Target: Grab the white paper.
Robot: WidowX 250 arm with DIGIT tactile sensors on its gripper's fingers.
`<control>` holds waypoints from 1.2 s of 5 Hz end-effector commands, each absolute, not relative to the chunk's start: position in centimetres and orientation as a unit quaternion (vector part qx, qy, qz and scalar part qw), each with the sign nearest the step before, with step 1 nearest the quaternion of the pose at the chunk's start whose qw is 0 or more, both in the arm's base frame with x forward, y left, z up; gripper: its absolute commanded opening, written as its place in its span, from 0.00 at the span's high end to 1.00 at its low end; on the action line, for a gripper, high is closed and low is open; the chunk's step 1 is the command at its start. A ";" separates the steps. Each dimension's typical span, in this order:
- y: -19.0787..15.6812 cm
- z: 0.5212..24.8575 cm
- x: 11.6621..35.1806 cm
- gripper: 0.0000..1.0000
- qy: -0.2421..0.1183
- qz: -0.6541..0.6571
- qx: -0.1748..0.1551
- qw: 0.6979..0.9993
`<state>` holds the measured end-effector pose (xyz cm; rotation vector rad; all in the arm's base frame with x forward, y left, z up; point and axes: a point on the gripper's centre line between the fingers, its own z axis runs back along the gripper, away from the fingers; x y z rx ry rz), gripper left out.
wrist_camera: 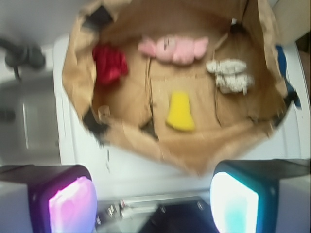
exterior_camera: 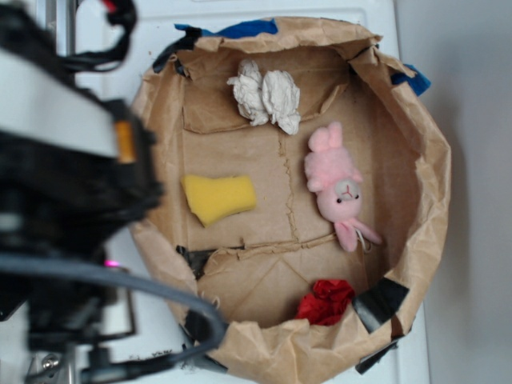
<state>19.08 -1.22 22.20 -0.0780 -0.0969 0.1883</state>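
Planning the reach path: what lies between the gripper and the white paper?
In the wrist view, the open gripper hangs outside the bag; the bag's near wall and bare brown floor lie before the white paper. The yellow sponge sits aside.

Black arm [exterior_camera: 72,184], white panel, orange tab, grey cables; fingers [wrist_camera: 73,204] glowing pink and cyan pads.
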 end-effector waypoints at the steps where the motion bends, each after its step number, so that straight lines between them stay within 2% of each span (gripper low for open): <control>1: 1.0 19.3 22.1 0.00 -0.051 0.346 -0.029 0.936; 3: 1.0 19.3 22.1 0.00 -0.051 0.346 -0.029 0.936; 4: 2.1 17.0 23.3 0.00 -0.110 0.457 -0.007 0.883; 5: 2.9 15.0 24.2 0.00 -0.133 0.551 0.014 0.824; 6: 4.1 13.4 24.9 0.00 -0.147 0.574 0.019 0.805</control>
